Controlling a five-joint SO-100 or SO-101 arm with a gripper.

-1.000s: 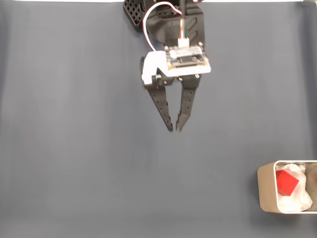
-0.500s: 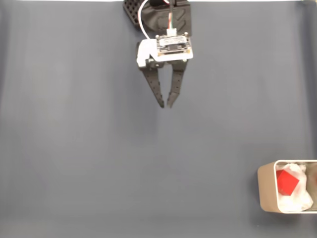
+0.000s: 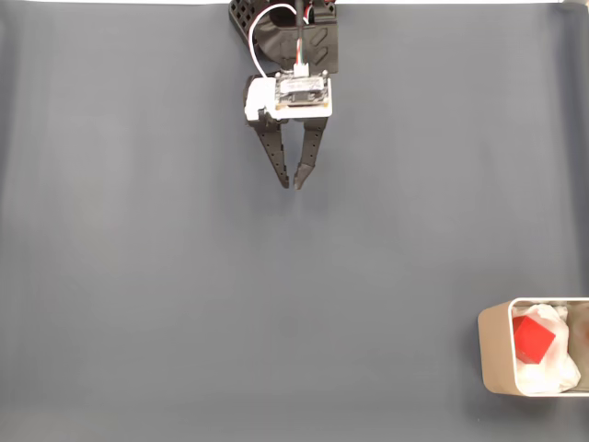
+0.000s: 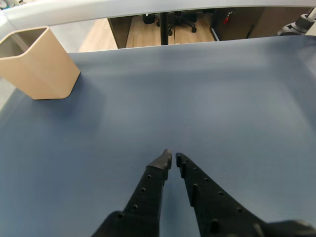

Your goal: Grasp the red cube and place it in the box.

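In the fixed view the cube [image 3: 533,337] lies in the box [image 3: 493,354], well below-right of the empty, nearly closed end effector [image 3: 291,183].

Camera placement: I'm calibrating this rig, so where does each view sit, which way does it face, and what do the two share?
Fixed view: looks straight down on the blue-grey table mat; the arm enters from the top edge, its black end effector nearly shut and empty; the pale beige rounded box at lower right holds the small red cube.
Wrist view: rides above the end effector, facing forward and down across the mat; both black fingers show.
Shared: the end effector, the mat, and the box, seen far left from the wrist.
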